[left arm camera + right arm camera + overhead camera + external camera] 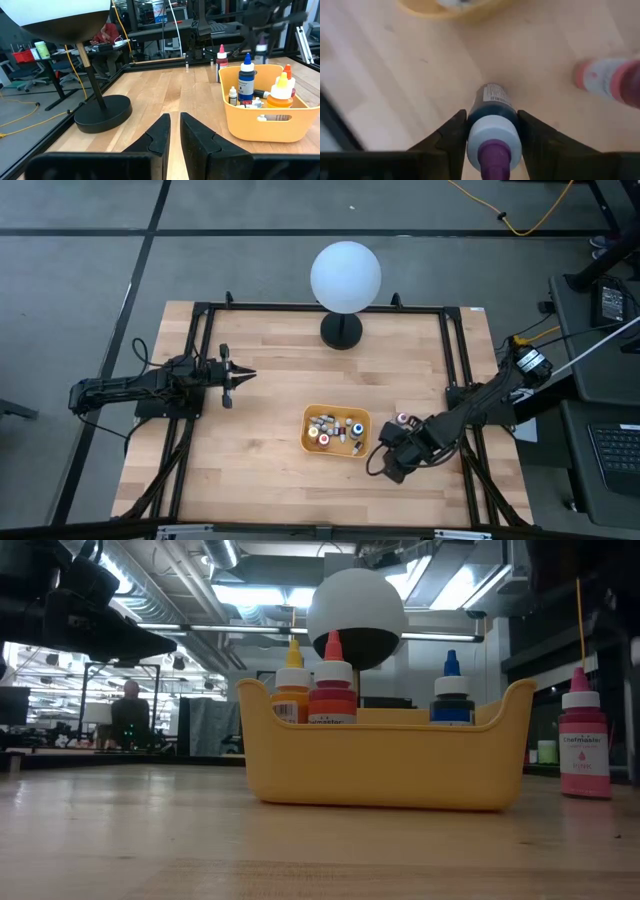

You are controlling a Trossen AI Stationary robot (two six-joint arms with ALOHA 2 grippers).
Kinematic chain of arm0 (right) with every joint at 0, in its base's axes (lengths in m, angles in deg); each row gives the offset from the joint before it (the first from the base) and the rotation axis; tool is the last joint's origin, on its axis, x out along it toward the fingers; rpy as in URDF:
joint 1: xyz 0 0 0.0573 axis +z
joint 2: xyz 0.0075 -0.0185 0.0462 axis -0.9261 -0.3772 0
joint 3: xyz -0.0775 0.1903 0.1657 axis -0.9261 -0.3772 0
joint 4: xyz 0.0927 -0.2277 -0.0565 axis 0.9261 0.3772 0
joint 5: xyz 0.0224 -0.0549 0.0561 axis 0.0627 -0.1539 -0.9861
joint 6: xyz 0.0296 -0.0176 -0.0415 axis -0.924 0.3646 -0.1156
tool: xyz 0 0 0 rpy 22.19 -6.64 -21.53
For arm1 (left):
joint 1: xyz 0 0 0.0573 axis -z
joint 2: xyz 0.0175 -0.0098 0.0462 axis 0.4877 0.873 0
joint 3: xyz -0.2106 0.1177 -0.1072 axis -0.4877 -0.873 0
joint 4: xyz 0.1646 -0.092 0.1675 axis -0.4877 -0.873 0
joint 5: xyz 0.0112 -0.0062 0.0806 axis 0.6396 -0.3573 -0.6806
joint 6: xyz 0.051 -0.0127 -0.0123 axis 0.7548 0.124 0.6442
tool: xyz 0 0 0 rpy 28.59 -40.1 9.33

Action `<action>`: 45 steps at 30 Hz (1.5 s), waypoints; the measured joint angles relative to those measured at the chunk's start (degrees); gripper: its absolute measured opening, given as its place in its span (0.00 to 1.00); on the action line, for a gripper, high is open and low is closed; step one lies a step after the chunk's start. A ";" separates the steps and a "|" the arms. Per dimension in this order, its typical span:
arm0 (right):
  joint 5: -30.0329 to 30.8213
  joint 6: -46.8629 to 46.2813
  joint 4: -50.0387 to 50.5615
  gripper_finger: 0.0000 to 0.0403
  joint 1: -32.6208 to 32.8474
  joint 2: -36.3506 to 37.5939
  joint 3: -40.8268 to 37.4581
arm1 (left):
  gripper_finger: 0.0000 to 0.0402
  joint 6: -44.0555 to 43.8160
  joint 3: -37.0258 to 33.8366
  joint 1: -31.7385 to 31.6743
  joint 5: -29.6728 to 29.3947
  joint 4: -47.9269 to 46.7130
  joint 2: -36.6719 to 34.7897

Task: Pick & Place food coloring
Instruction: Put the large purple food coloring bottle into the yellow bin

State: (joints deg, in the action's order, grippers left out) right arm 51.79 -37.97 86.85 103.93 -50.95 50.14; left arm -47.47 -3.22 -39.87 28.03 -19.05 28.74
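Yellow bin (385,775) with orange, red, blue bottles (333,685); right tool (492,132) clamped on purple-tipped bottle (492,125); left tool (172,132) clenched.

The tabletop (270,390) is pale wood with a smooth, matt grain. The yellow bin (385,772) looks like smooth plastic with a soft sheen. The lamp's white globe (345,276) is matt, its black base (102,112) faintly glossy.

**Even light, soft wrist view**

Ceiling strip lights (250,595) glare brightly in the low view, leaving near objects backlit. The desk (280,370) is evenly lit from above, with faint shadows. The right wrist view is blurred, its pink bottle (607,80) smeared out of focus.
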 joint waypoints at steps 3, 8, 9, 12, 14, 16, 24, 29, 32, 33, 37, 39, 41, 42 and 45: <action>0.08 3.03 0.15 0.38 0.00 0.00 3.79 | 0.10 0.00 -0.01 0.00 0.01 0.01 0.00; 2.45 10.93 -0.27 0.38 0.00 0.00 11.40 | 0.09 -0.01 0.00 0.00 -0.01 0.01 -0.02; 3.48 12.88 -0.60 0.38 0.00 0.00 12.85 | 0.09 -0.01 -0.01 0.00 0.00 0.00 -0.01; 6.01 19.89 -1.62 0.38 -0.86 0.00 16.59 | 0.09 -0.01 -0.01 0.02 0.00 0.01 -0.02; 7.37 23.95 -2.57 0.38 -2.21 0.02 18.35 | 0.10 0.01 0.00 0.01 0.01 0.01 -0.01; 7.56 27.74 -3.61 0.38 -4.05 0.02 18.79 | 0.10 0.00 -0.01 0.02 -0.01 0.01 0.00; -0.44 38.31 -5.09 0.38 -12.16 -5.81 18.83 | 0.09 0.00 -0.01 0.01 0.01 0.01 0.00; -6.28 41.61 -6.49 0.38 -15.01 -11.02 18.83 | 0.10 -0.01 -0.01 0.01 0.01 0.00 -0.01; -7.99 43.28 -7.39 0.38 -16.25 -13.08 18.81 | 0.10 -0.01 0.00 0.02 0.01 0.00 0.00; -8.64 43.64 -7.50 0.38 -16.66 -13.64 18.81 | 0.09 -0.01 -0.01 0.02 0.01 0.00 0.00; -10.35 45.16 -8.23 0.38 -17.83 -15.46 18.79 | 0.09 -0.01 -0.01 0.00 0.01 0.01 -0.02; -11.37 45.71 -8.83 0.38 -18.35 -16.00 18.79 | 0.09 -0.01 -0.01 0.00 0.01 0.01 0.00; -11.61 46.47 -9.31 0.38 -18.64 -16.78 18.79 | 0.10 -0.01 0.01 0.02 -0.01 0.01 -0.01; -11.65 46.78 -9.24 0.38 -18.76 -17.15 18.79 | 0.10 0.01 0.00 0.00 0.01 0.01 0.00; -12.21 47.69 -9.30 0.38 -19.34 -18.10 18.79 | 0.10 0.00 -0.01 0.02 0.00 0.01 -0.02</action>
State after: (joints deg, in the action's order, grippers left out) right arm 39.59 9.73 77.55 84.59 -69.05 68.93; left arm -47.46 -3.23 -39.85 28.04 -19.04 28.72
